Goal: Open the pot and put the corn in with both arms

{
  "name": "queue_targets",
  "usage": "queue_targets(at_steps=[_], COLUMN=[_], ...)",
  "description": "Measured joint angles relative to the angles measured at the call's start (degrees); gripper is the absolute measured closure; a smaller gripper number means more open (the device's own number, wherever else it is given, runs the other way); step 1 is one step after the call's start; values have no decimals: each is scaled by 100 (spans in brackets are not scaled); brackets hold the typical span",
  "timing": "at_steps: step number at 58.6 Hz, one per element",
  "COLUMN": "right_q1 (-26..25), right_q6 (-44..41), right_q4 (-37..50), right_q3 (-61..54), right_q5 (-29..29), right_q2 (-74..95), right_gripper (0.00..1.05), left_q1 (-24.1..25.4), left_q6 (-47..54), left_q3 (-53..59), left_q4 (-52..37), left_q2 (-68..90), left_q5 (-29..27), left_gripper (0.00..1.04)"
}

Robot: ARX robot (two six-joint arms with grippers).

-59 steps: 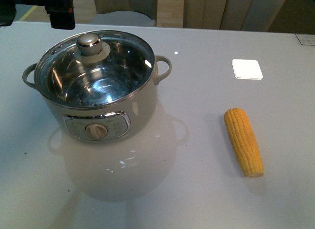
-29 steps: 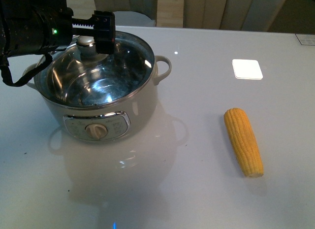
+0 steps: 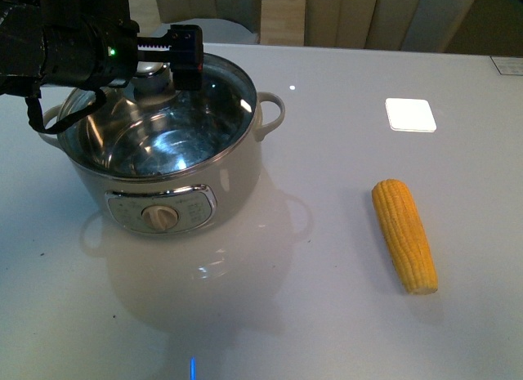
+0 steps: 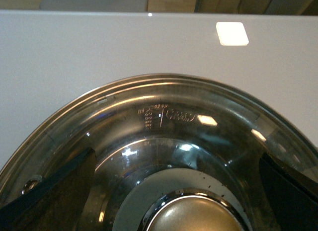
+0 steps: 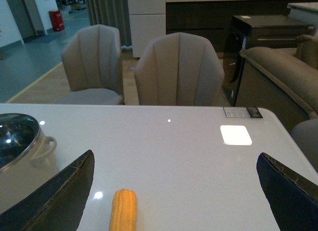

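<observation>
Left gripper [image 4: 171, 193]: jaws spread, empty, either side of knob [image 4: 191, 216]; lid [image 4: 164, 116] seated on pot [image 3: 163, 192]; right gripper [image 5: 174, 191]: jaws spread, empty; corn [image 3: 404, 234] on table [image 3: 327, 118], well right of pot, lying front-to-back, nearer right arm.

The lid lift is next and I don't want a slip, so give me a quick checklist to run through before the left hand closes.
1. Open left hand around knob: ok.
2. Even gap from knob to both fingers: no, knob nearer right finger.
3. Depth of fingers on knob: cannot tell.
4. Glass lid seated flat on pot: ok.
5. Nothing touching corn on table: ok.
6. Open right hand, corn ahead of it: ok.
</observation>
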State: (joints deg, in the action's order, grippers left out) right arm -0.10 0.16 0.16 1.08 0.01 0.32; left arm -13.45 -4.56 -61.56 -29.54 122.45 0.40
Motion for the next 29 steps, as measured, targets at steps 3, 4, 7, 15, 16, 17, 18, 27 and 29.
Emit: queue_targets(at_steps=[3, 4, 7, 15, 16, 17, 18, 27, 29], right_q1=[0, 0, 0, 0, 0, 0, 0, 0, 0], right_q6=[0, 0, 0, 0, 0, 0, 0, 0, 0], right_q4=[0, 0, 0, 0, 0, 0, 0, 0, 0], right_q3=[0, 0, 0, 2, 0, 2, 0, 0, 0], right_q5=[0, 0, 2, 0, 2, 2, 0, 2, 2], right_q2=[0, 0, 0, 0, 0, 0, 0, 0, 0], right_gripper=[9, 9, 9, 9, 9, 9, 9, 9, 9], left_q1=[0, 0, 0, 0, 0, 0, 0, 2, 2], left_q6=[2, 17, 20, 17, 15, 15, 15, -4, -7], left_q3=[-35, -48, -98, -186, -195, -199, -208, -238, -238], left_q4=[118, 168, 289, 485, 505, 520, 538, 592, 592], left_q2=[4, 4, 4, 4, 4, 4, 4, 4, 4], left_q5=[-22, -24, -20, 0, 2, 2, 7, 26, 28], left_gripper=[7, 7, 7, 7, 7, 7, 7, 7, 7])
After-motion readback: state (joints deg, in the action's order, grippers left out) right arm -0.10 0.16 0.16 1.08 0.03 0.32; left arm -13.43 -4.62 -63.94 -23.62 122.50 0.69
